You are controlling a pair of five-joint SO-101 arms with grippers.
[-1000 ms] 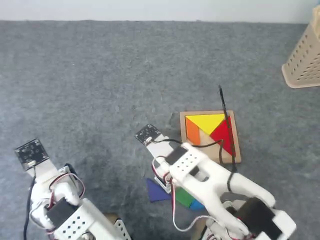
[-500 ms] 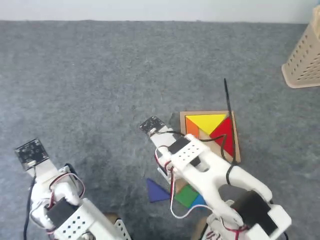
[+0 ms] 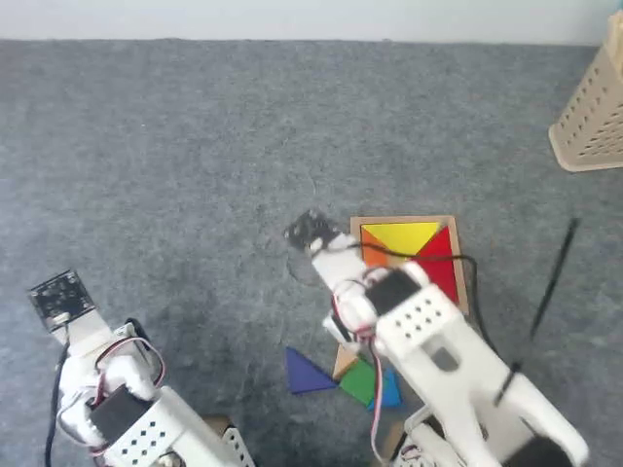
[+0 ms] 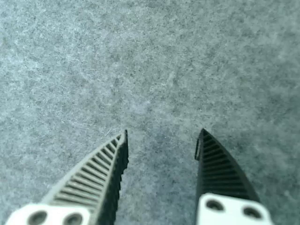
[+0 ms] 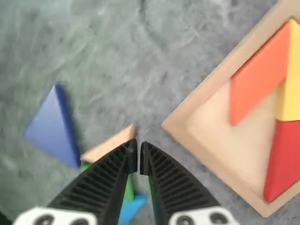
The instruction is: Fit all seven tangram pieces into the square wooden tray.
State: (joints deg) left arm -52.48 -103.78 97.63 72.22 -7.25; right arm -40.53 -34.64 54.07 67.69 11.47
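2 ribbed black fingers of the right gripper (image 5: 138,143) are pressed almost together, with only a hairline slit between them and nothing visible in it. Their tips hang right above the corner of a pale tan wooden piece (image 5: 108,143) that lies flat on the grey carpet (image 5: 93,56). Touching that piece is a green wooden piece (image 5: 128,190), and on the green one's far side lies a light blue wooden piece (image 5: 134,206), both partly hidden under the fingers. A violet-blue wooden triangle (image 5: 49,126) lies just beside the tan one, on the side away from the tray. These 4 pieces are all outside the square wooden tray (image 5: 197,108), whose near corner sits close to the fingertips. Inside it lie 3 pieces: an orange 4-sided piece (image 5: 255,89) against one wall, a yellow triangle (image 5: 293,75) touching it, and a red triangle (image 5: 283,159) next to both. A patch of bare wood floor is left in the corner nearest the gripper. From above, the right arm (image 3: 428,331) stretches over the tray's near edge and over the loose cluster in front of it. The left gripper (image 4: 163,136) has its 2 fingers spread wide apart, holding nothing, over bare carpet. The left arm (image 3: 117,399) stands well apart from the tray and the pieces. A beige perforated basket (image 3: 594,107) stands at the carpet's far edge, and a thin black cable (image 3: 550,282) crosses the carpet beyond the tray.
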